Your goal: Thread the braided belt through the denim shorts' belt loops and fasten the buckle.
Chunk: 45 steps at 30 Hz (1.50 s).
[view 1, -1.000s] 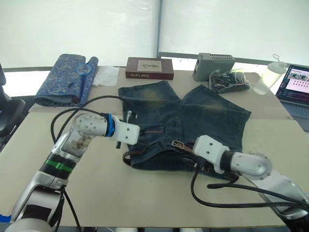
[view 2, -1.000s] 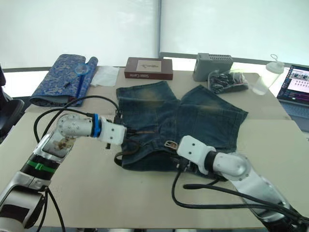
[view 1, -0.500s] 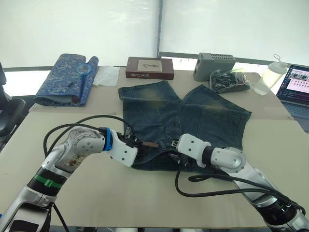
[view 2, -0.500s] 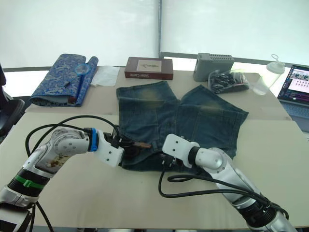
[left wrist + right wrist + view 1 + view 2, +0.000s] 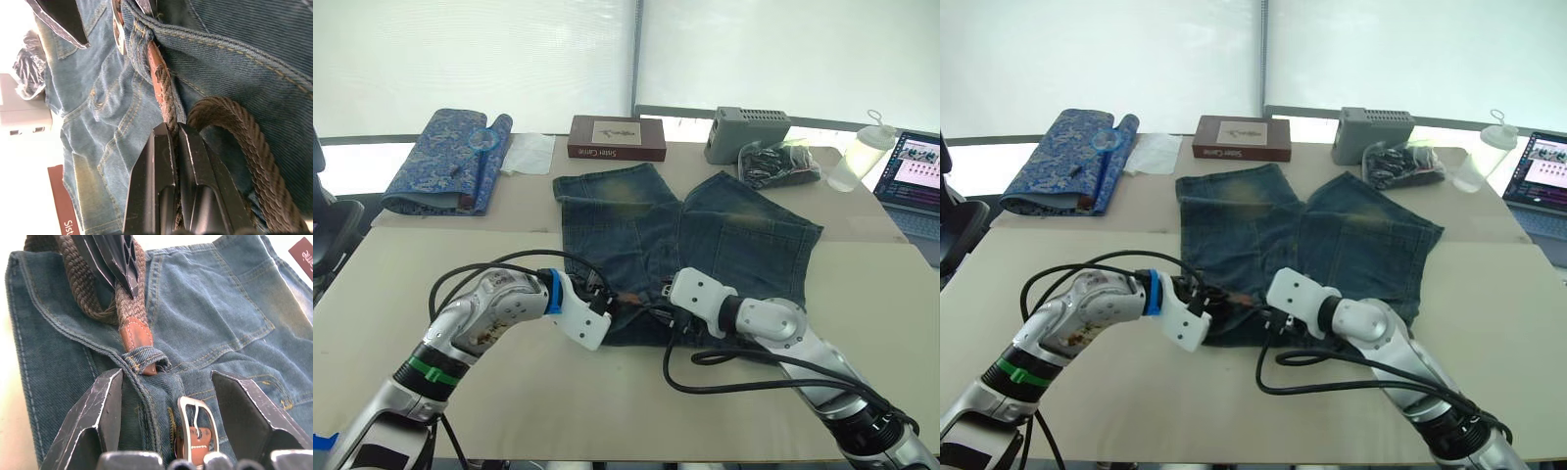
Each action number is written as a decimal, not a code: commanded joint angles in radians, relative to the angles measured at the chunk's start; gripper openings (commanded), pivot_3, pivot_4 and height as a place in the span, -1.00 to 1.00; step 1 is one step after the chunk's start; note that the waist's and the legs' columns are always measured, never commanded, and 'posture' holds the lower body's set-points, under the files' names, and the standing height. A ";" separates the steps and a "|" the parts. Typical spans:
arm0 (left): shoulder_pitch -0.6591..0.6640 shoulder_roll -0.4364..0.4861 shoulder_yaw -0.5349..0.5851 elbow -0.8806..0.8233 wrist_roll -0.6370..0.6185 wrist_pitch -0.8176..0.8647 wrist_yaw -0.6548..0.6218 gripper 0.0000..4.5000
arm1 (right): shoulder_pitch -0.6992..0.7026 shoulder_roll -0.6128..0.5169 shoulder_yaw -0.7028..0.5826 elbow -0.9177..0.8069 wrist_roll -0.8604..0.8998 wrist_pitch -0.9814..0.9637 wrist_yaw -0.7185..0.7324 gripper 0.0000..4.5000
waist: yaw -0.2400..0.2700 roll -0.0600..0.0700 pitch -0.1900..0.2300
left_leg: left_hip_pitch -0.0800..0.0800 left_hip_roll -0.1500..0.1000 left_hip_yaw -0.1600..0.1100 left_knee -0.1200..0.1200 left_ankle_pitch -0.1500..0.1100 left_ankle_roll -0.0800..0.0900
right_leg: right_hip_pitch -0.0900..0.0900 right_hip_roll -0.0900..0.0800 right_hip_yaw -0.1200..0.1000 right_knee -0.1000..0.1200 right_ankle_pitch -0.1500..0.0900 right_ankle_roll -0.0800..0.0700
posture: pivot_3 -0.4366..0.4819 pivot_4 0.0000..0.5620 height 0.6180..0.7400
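Note:
The denim shorts (image 5: 734, 230) lie flat on the table, waistband toward me. My left gripper (image 5: 175, 131) is shut on the braided belt (image 5: 234, 127) just behind its brown leather tip (image 5: 133, 333). That tip is tucked under one of the belt loops (image 5: 144, 357) at the middle of the waistband. Behind the left gripper the braid bends in a loose loop. The silver buckle (image 5: 195, 418) lies on the waistband just past that loop. My right gripper (image 5: 167, 377) stands open over the waistband, its fingers either side of the loop and buckle.
Along the table's far edge sit a blue patterned fabric roll (image 5: 450, 157), a brown box (image 5: 617, 139), a grey box (image 5: 746, 132), a bag of dark items (image 5: 781, 162), a plastic bottle (image 5: 860, 157) and a laptop (image 5: 915, 176). Black cables (image 5: 724, 377) trail from both arms.
My left gripper has carried the belt end rightward along the waistband to the middle loop. My right gripper moved left from the right side of the waistband to meet it.

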 commanded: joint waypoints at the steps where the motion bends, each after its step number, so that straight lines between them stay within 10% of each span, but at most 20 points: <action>1: -0.002 -0.061 0.003 -0.047 -0.015 0.073 0.031 -0.95 | -0.020 0.010 -0.037 -0.039 0.003 0.010 0.000 0.39 | 0.001 0.000 0.000 | 0.000 0.000 0.000 0.000 0.000 0.000 | 0.000 0.000 0.000 0.000 0.000 0.000 | -0.05 -0.47 1.00; 25: 0.071 -0.061 -0.013 -0.098 -0.222 0.214 -0.097 -0.95 | 0.048 -0.209 -0.032 -0.139 -0.086 0.048 0.090 0.39 | -0.004 0.001 0.000 | 0.001 0.001 -0.002 -0.001 -0.002 0.003 | 0.000 0.000 0.000 0.001 0.000 0.000 | -0.05 -0.47 1.00; 35: 0.063 -0.067 -0.005 -0.102 -0.243 0.241 -0.104 -1.00 | 0.011 -0.142 -0.019 -0.149 -0.084 0.113 0.085 -0.98 | -0.003 0.001 0.000 | 0.001 0.001 -0.002 0.000 -0.002 0.003 | 0.000 0.000 -0.001 0.000 0.000 0.000 | -0.05 -0.47 1.00; 45: 0.072 -0.064 0.052 -0.197 -0.303 0.441 -0.109 -1.00 | -0.026 -0.062 -0.064 -0.200 -0.012 0.279 0.083 -0.98 | -0.003 0.001 0.000 | 0.001 0.001 -0.002 0.000 -0.001 0.002 | 0.000 0.001 -0.001 0.001 0.000 0.000 | -0.05 -0.47 1.00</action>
